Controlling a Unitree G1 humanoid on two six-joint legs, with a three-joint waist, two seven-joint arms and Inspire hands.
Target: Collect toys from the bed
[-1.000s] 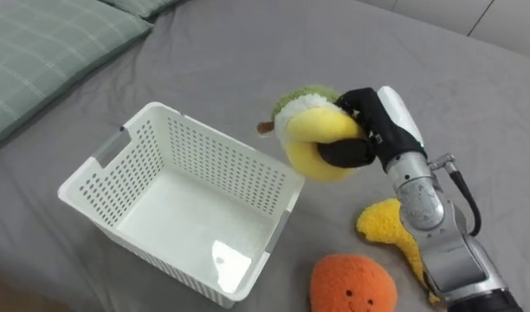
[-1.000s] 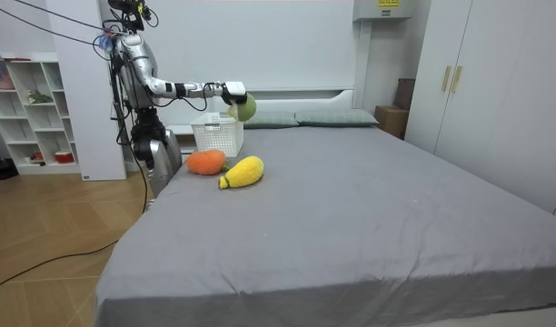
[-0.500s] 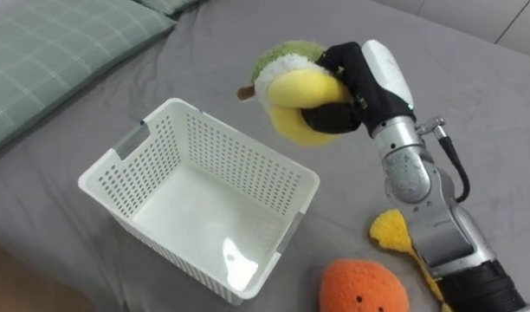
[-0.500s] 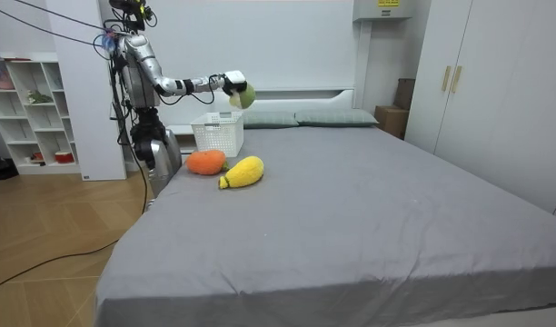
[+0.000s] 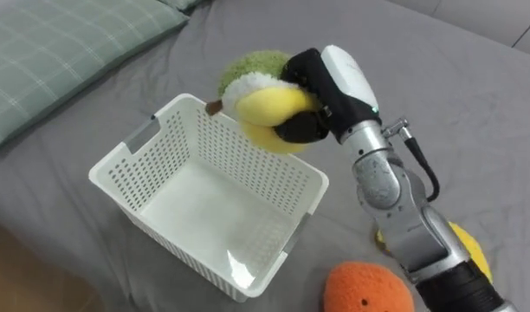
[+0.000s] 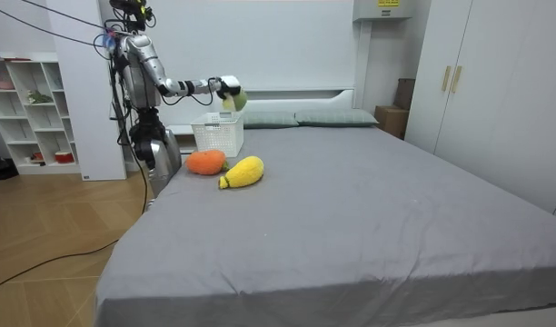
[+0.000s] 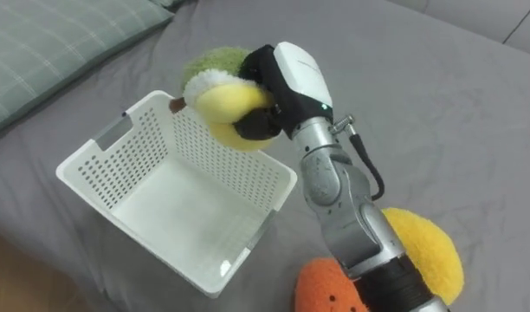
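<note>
My right hand [image 5: 321, 87] [image 7: 278, 82] [image 6: 226, 87] is shut on a yellow and green plush toy [image 5: 261, 104] [image 7: 215, 95], holding it in the air over the far right rim of the white perforated basket [image 5: 204, 208] [image 7: 170, 195] [image 6: 216, 136]. The basket stands empty on the grey bed [image 5: 438, 78]. An orange plush toy [image 5: 367, 290] [image 7: 327, 290] [image 6: 205, 162] lies on the bed near the basket's right corner, and a yellow plush toy [image 5: 467, 251] [image 7: 425, 247] [image 6: 243, 172] lies beside it, partly hidden behind my forearm.
Green checked pillows [image 5: 57, 52] lie to the left of the basket, at the head of the bed. In the room view I stand at the bed's corner, with a white shelf unit [image 6: 33, 113] behind me and wardrobes [image 6: 496, 82] on the room view's right.
My right hand has carried the yellow and green plush toy up and to the left, from beside the basket to over its rim. The view has shifted a little too.
</note>
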